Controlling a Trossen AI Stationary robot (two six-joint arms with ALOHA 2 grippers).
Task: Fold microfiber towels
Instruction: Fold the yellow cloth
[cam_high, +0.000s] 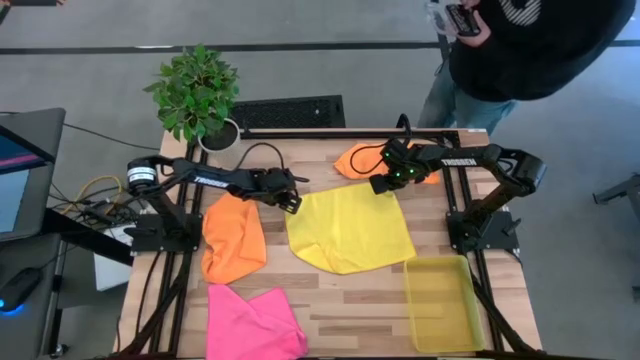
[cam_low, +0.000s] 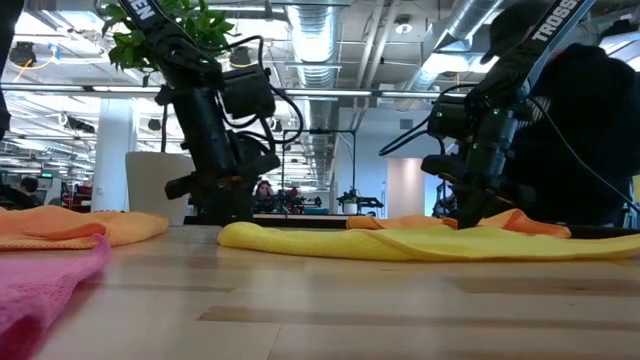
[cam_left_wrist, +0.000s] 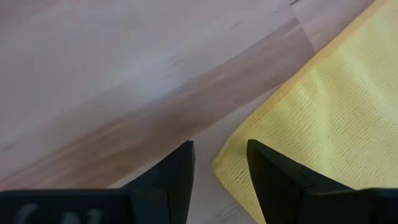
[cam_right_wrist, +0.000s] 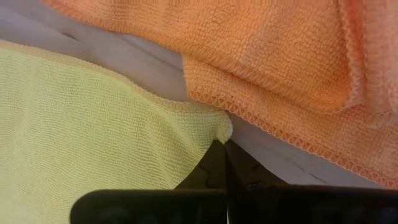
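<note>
On the counter (cam_high: 350, 300), the yellow towel (cam_high: 350, 230) was pinched at one corner by the closed right claw (cam_right_wrist: 224, 144), while the parted, empty left claw (cam_left_wrist: 221, 163) straddled the other corner, where a missed edge was judged likely.

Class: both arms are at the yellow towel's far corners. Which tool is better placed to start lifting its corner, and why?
The right tool: its fingers appear shut on the yellow towel corner. The left tool is open, the corner between its fingers, not yet gripped.

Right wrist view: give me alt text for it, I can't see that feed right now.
The right hand has its two dark fingers pressed together, pinching a corner of the yellow towel against the pale wooden table. Just beyond that corner lies a rumpled orange towel with stitched edges, its hem close to the yellow one.
</note>
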